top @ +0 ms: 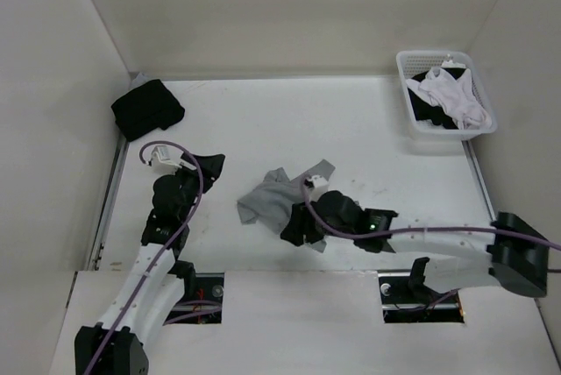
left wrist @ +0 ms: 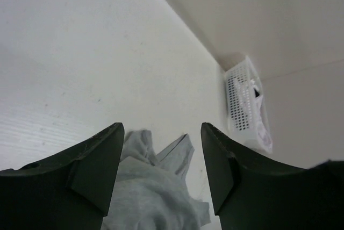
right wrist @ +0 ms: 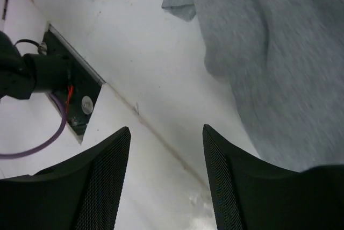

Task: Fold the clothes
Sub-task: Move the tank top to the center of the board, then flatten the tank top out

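I see crumpled heather-grey thin T-shirt on white tabletop | left fingers wide apart, empty, left of shirt | right fingers apart, empty, over shirt's near edge

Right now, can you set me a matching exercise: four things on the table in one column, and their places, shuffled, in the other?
Things:
1. T-shirt
2. black bundle
3. basket
4. white garments

Places:
a. inside the basket
b. far left corner
c. far right corner
d. crumpled in the middle, between the arms

Pairs: 1-d, 2-b, 3-c, 4-a
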